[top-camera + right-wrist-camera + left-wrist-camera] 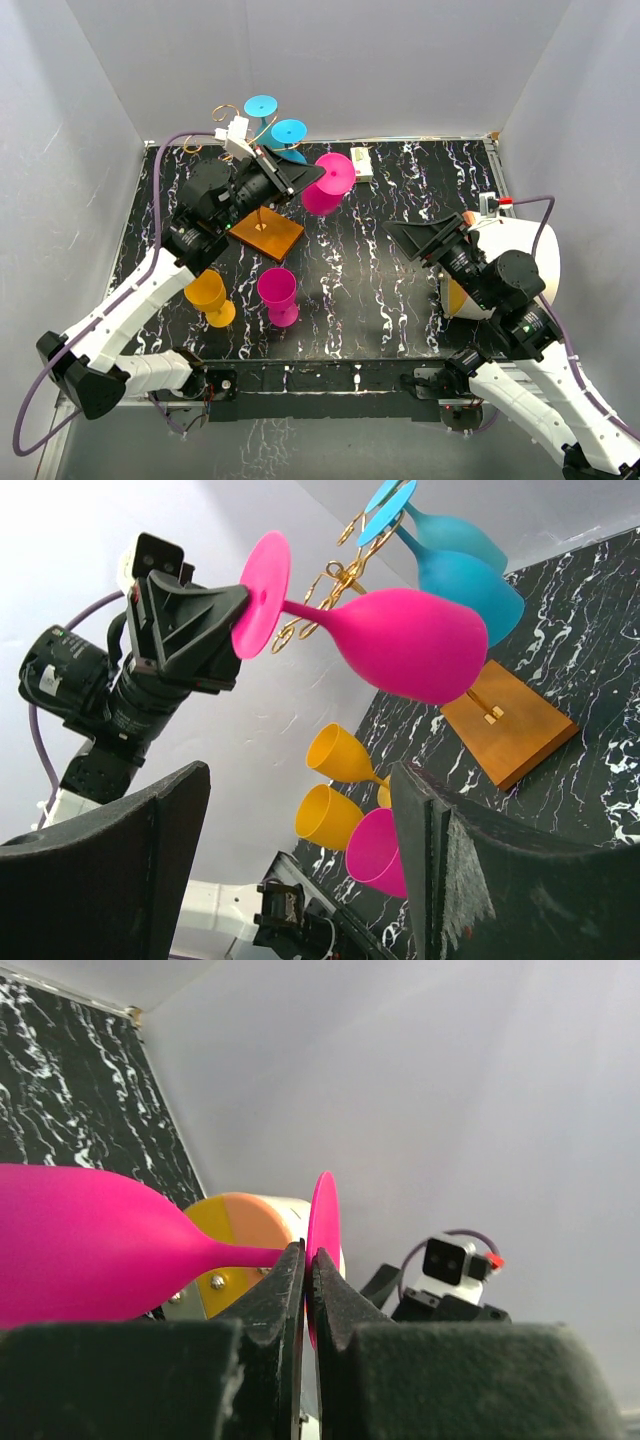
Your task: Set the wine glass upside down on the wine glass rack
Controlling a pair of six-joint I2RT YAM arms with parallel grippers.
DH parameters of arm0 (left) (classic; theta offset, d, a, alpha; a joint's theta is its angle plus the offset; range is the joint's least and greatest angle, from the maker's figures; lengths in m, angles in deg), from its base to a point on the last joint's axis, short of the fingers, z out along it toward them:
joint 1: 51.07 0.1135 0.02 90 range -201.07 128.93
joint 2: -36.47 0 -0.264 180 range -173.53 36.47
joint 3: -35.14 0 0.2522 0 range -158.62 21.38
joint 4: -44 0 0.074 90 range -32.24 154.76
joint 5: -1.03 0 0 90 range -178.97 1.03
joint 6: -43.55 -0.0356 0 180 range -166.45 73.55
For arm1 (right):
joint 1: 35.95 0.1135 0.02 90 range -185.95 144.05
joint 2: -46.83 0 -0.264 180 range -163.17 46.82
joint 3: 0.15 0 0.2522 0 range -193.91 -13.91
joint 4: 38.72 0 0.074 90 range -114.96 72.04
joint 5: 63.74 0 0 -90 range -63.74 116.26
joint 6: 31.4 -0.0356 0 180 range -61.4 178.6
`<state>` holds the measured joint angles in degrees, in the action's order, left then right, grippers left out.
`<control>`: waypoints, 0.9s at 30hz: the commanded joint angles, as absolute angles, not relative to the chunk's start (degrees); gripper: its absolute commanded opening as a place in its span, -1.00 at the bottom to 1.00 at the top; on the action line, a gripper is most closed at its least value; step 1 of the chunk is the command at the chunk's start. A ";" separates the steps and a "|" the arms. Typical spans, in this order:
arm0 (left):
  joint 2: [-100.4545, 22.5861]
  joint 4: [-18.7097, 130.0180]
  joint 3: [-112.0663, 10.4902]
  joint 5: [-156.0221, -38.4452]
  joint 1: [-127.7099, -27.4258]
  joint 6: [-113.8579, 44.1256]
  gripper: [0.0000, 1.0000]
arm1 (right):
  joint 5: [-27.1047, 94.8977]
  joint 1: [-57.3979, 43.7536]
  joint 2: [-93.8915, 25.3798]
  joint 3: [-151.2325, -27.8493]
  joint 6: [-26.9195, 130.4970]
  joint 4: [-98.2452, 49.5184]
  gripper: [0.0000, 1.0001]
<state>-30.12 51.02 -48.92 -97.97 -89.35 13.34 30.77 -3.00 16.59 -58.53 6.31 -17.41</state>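
Honestly, your left gripper (pixel 312 178) is only pinching the thin foot of the pink wine glass (pixel 332 185), which is held upside down in the air just beside the wine glass rack (pixel 266 236). It could pivot, slip, or clip the blue glasses (pixel 276 128) hanging there. Your right gripper (pixel 402 232) sits spread and empty. No readable writing anywhere.

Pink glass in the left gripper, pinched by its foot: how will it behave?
The pink glass looks like matte plastic, so it is probably light and not fragile. The left gripper pinches only the thin foot edge, with the bowl hanging down, so it may pivot or slip.
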 commanded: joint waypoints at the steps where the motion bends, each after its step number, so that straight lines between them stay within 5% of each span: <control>1: -31.77 54.37 -55.02 -94.52 -88.07 11.55 -1.00 | 30.64 -2.88 16.12 -61.25 7.95 -18.63 0.42; 27: -31.08 58.68 -52.83 -101.45 -71.53 19.18 -1.00 | 31.17 -2.87 14.19 -60.92 7.92 -19.40 0.42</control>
<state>-33.35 58.40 -53.40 -99.56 -73.53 16.91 30.92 -3.00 14.62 -58.59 7.32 -16.14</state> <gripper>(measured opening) 0.020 0.710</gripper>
